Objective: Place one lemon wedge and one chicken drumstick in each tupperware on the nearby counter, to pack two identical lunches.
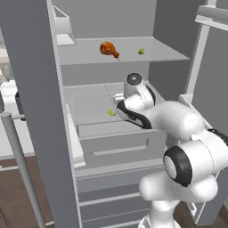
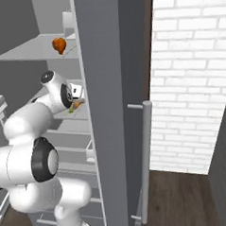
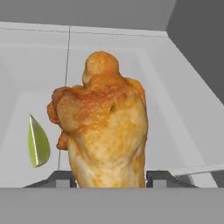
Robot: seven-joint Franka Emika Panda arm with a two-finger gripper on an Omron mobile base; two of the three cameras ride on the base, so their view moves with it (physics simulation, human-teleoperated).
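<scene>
1. The gripper (image 3: 111, 177) is reaching into an open fridge, low in the drawer. Its two dark fingertips (image 3: 57, 178) stand on either side of the golden chicken drumstick (image 3: 105, 127).
2. Hand state: pinching. In the hand view the jaws press against the thick lower end of the golden chicken drumstick, with no gap visible on either side.
3. The golden chicken drumstick sits directly ahead of the hand, between the fingers. Its knobby end points away from the hand toward the back wall of the fridge. In the right base view a bit of orange shows at the gripper tip (image 2: 77, 104).
4. The near lemon wedge (image 3: 38, 142) is just left of the fingers in the hand view, beside the golden chicken drumstick but apart from it. It stands on edge in the same drawer. In the left base view it is at the gripper's front (image 1: 111, 112).
5. The red-orange chicken drumstick (image 1: 108, 49) lies on the upper shelf (image 1: 164, 53), above the hand and well apart from it. The right base view shows it too (image 2: 59, 44).
6. The far lemon wedge (image 1: 141, 51) is on the same upper shelf, above the hand and apart from the red-orange chicken drumstick.
7. The drawer (image 1: 120, 147) is open, and the hand is reaching down into it.
8. The fridge door (image 2: 108, 86) stands open beside the arm, and its handle (image 2: 146, 155) faces the brick wall (image 2: 193, 81).
</scene>
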